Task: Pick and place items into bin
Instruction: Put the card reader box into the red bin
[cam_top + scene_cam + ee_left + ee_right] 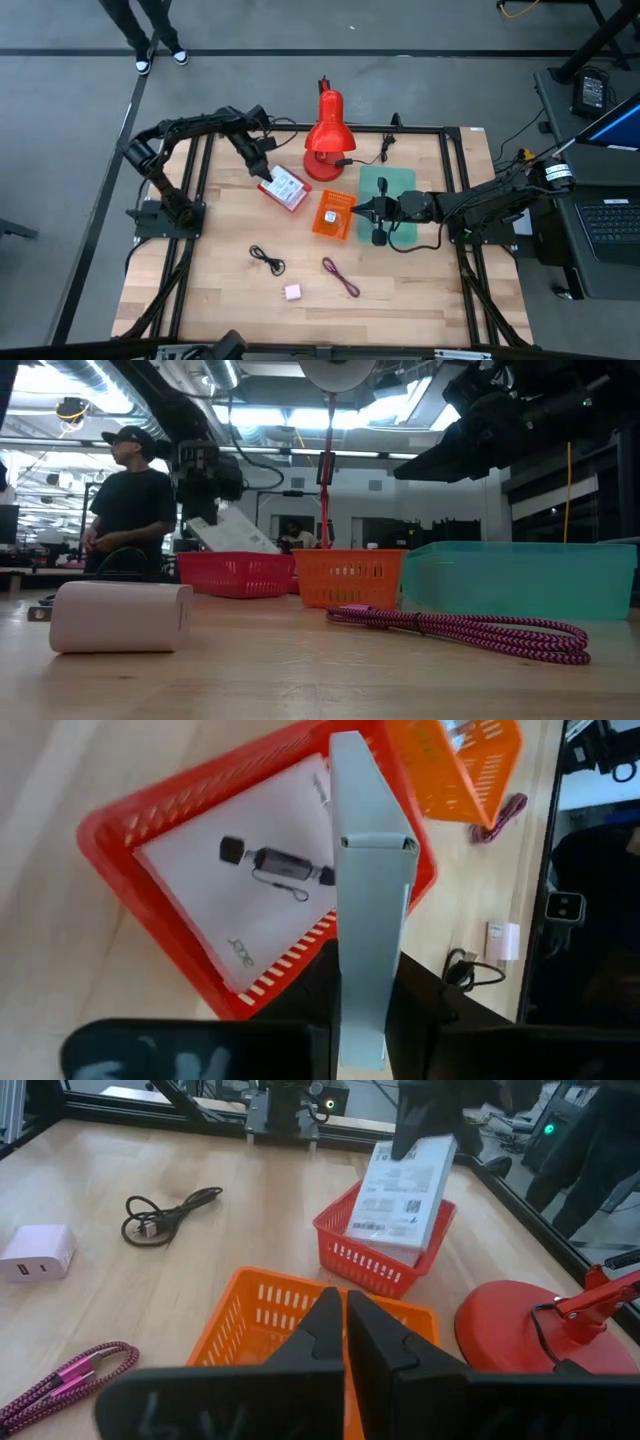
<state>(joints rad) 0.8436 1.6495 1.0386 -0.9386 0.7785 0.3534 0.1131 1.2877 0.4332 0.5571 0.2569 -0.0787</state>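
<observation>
Directly above the red basket [150,850], the left gripper [262,168] is pinching a flat white box [365,920] by one end, so the box is hanging tilted with its long axis pointing down into the basket, where another white printed box [250,890] is already lying flat. Judging by this, the release needs only a short drop, the left arm being the nearer one. Over the orange basket [290,1325], the right gripper [345,1330] is hovering with fingers pressed together, carrying nothing.
</observation>
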